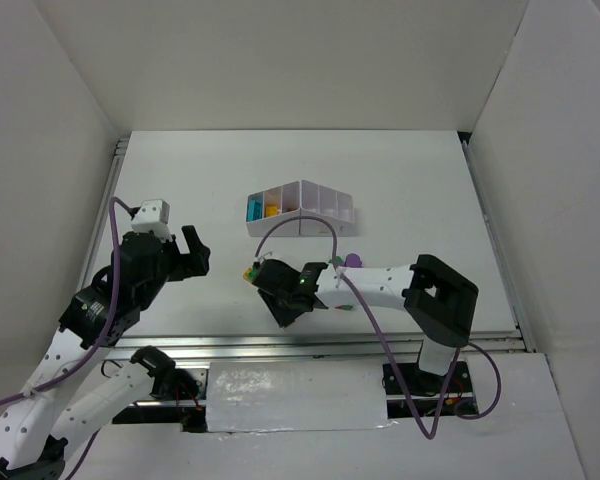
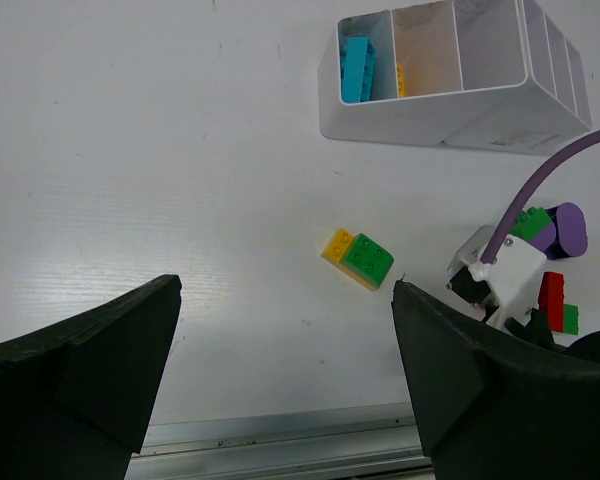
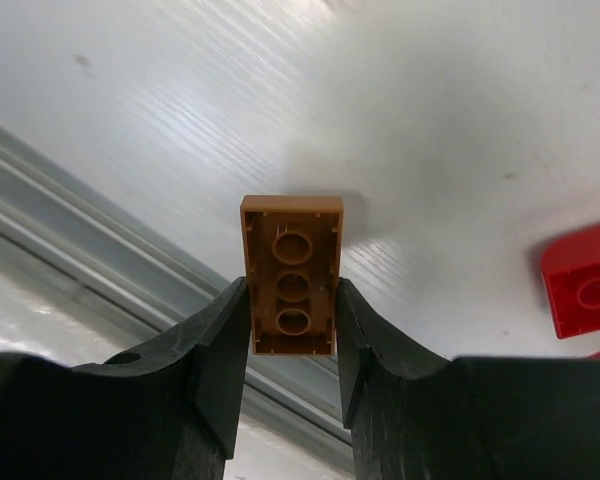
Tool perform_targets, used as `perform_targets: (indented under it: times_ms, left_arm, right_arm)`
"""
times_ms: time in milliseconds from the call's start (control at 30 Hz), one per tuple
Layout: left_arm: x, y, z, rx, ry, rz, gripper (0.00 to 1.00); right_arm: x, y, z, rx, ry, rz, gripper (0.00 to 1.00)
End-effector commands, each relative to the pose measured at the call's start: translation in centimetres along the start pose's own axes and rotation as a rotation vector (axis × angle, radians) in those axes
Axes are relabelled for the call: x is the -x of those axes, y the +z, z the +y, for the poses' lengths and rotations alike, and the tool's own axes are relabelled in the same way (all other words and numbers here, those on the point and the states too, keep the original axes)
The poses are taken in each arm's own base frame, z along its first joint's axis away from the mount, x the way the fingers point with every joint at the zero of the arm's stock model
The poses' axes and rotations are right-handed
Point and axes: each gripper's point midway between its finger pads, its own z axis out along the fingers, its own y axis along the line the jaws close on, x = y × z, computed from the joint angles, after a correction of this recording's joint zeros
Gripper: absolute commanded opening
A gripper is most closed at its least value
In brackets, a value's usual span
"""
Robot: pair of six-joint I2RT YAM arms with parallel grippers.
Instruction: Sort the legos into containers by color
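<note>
On the near side of the tray [image 1: 280,228], the right fingers [image 3: 215,370] pinch one orange-brown brick [image 3: 292,290] above the worktop [image 2: 180,150]. The left fingers [image 2: 80,370] gape wide, empty. One blue brick [image 2: 358,68] and one yellow brick [image 2: 404,80] lie in the tray, and one yellow-green pair [image 2: 358,258] lies before it.

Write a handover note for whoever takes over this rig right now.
Left gripper: jaws open, empty.
Right gripper: shut on an orange-brown brick.
Done: a light blue brick and a yellow brick lie in neighbouring compartments of the white tray.
Left: bin the held brick, then sort the yellow-green pair, green brick, purple brick and red brick, all loose on the table.
</note>
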Motion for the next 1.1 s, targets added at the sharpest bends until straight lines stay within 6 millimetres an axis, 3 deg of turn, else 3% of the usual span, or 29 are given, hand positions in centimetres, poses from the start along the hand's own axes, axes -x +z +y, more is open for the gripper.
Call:
perform_targets:
  times_ms: [0,100,167,200,233,267,300,333,367,433,500,533,567,600,667,733,1067]
  left_arm:
    - [0.7,0.1,-0.1,-0.008,0.006,-0.034,0.99]
    - [0.9,0.0,0.0,-0.003,0.004,-0.038,1.00]
    - [0.9,0.0,0.1,0.002,0.004,-0.040,0.99]
    - [1.0,-0.1,0.1,0.004,0.000,-0.046,1.00]
    - [1.0,-0.1,0.2,0.009,-0.001,-0.047,1.00]
    - [1.1,-0.2,0.3,0.012,-0.005,-0.053,1.00]
    - [1.1,-0.2,0.6,0.026,-0.009,-0.056,1.00]
    - [1.3,-0.3,0.7,0.034,-0.014,-0.064,1.00]
    - [1.3,-0.4,0.9,0.045,-0.024,-0.065,0.99]
    - [1.5,-0.6,1.7,0.089,-0.037,-0.079,1.00]
    - [1.6,-0.7,2.2,0.114,-0.052,-0.087,1.00]
    - [1.7,-0.8,2.4,0.122,-0.055,-0.091,0.99]
    - [1.6,-0.8,2.3,0.120,-0.053,-0.090,1.00]
    - [1.5,-0.7,2.2,0.111,-0.051,-0.087,1.00]
    - [1.5,-0.6,2.0,0.106,-0.045,-0.081,1.00]
    - [1.5,-0.5,1.9,0.103,-0.042,-0.076,1.00]
    - [1.4,-0.6,1.5,0.075,-0.036,-0.074,1.00]
  right_arm:
    - [5.7,-3.3,3.4,0.123,0.012,-0.154,0.00]
    - [8.7,-5.4,4.3,0.130,0.007,-0.211,0.00]
    - [10.2,-6.1,3.6,0.091,0.017,-0.233,0.00]
    - [12.1,-7.4,4.0,0.096,0.035,-0.277,0.00]
    - [12.9,-7.4,3.5,0.075,0.052,-0.282,0.00]
    - [13.7,-7.7,2.6,0.035,0.075,-0.294,0.00]
    - [15.9,-8.7,1.7,0.019,0.138,-0.338,0.00]
    - [16.7,-8.4,0.8,-0.011,0.170,-0.342,0.00]
    - [18.7,-9.3,-1.1,-0.047,0.245,-0.379,0.00]
    - [20.1,-9.0,-3.3,-0.101,0.314,-0.388,0.00]
    - [22.3,-9.9,-5.5,-0.151,0.378,-0.431,0.00]
    - [22.9,-9.2,-7.3,-0.189,0.411,-0.425,0.00]
    - [24.0,-9.9,-8.0,-0.201,0.433,-0.444,0.00]
    - [24.3,-9.0,-9.6,-0.255,0.458,-0.436,0.00]
    - [25.6,-9.9,-11.1,-0.308,0.491,-0.462,0.00]
    - [26.1,-9.5,-13.2,-0.407,0.528,-0.486,0.00]
    - [27.7,-7.9,-14.6,-0.460,0.528,-0.520,0.00]
